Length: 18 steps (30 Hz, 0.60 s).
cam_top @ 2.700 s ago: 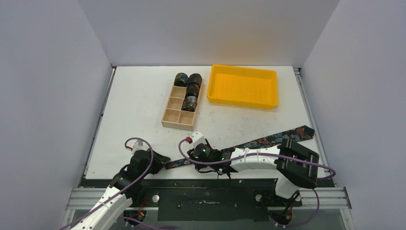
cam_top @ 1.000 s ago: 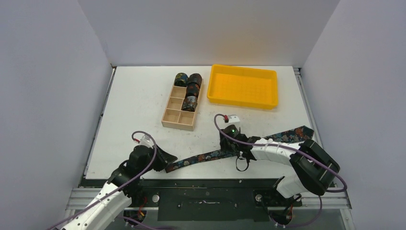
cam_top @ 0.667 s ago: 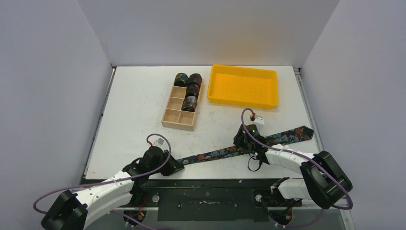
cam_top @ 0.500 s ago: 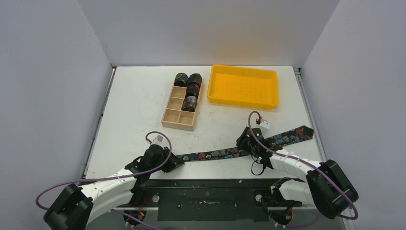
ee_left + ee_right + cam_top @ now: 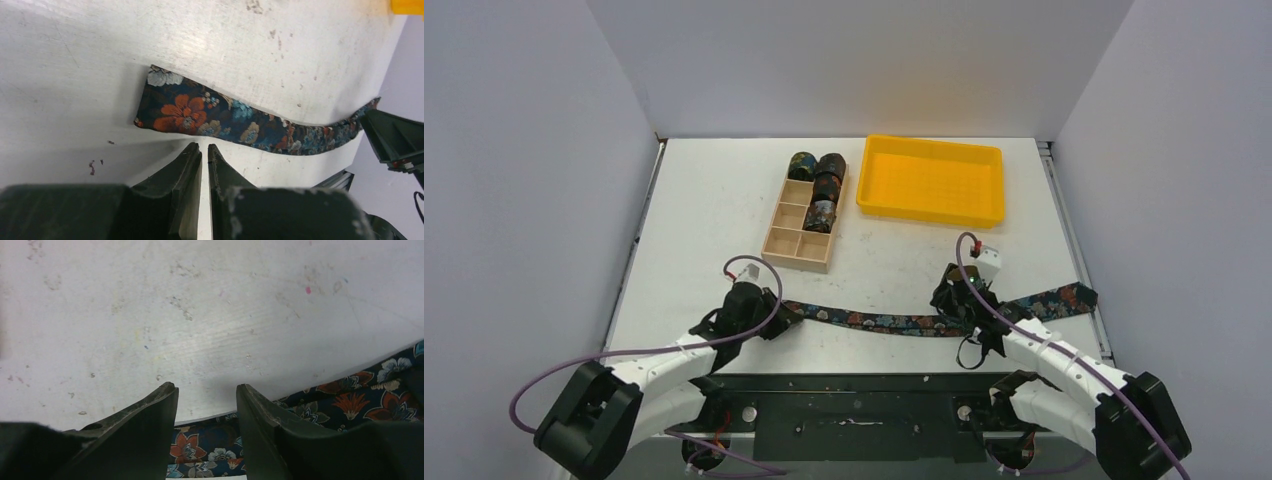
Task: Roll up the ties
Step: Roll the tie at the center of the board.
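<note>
The left gripper (image 5: 204,146) has its fingers almost together, with only a thin slit and nothing between. One end of the flat tie (image 5: 225,120) lies just ahead of its tips. The right gripper (image 5: 206,386) stands apart, and the tie passes under its fingers, behind the tips. Only the top view shows rolled ties (image 5: 824,190) in the wooden box (image 5: 796,245), well ahead of both claws.

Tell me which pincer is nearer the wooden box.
Left. The left pincer sits close to the near end of the box, at one end of the tie; the right pincer is farther away, to the right.
</note>
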{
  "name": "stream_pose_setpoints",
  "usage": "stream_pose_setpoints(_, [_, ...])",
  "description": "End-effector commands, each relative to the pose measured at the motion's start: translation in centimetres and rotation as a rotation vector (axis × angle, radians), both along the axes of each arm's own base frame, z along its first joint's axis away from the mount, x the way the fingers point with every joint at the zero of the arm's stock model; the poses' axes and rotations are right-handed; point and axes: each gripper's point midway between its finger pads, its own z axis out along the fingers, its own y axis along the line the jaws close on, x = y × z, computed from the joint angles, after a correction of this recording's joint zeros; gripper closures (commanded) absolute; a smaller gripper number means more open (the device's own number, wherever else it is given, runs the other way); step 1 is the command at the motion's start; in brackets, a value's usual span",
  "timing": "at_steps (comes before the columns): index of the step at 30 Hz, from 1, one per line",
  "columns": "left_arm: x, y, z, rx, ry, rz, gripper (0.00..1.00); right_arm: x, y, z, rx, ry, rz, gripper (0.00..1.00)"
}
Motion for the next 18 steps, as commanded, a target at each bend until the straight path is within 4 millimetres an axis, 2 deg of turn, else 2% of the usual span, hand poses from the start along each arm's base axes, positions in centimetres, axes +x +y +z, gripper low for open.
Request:
stream_pose_setpoints(1, [0.0,-0.4,2.5,-0.068,-0.092,-0.026,0.91,1.5,1.0,3.4,-0.096,-0.044,0.113,0.53])
stream_pose_setpoints(4, [-0.1,-0.4,3.7,-0.097,-0.130,-0.021,0.91,0.9,1.6,2.9,-0.136,0.019,0.151,0.53])
stream_pose_setpoints(6, [0.1,-0.2,4.5,-0.100,-0.158,-0.012,0.91,0.6,1.3,2.2,-0.133,0.052,0.140,0.55])
stream_pose_setpoints(10, [0.3,-0.1,5.7,-0.109,-0.185,-0.009,0.91,-0.2,0.9,2.3,-0.126,0.085,0.119,0.57])
stream_pose_setpoints(18, [-0.3,0.0,4.7,-0.120,-0.153,-0.003,0.91,-2.3,-0.1,0.0,-0.131,0.202,0.066,0.57])
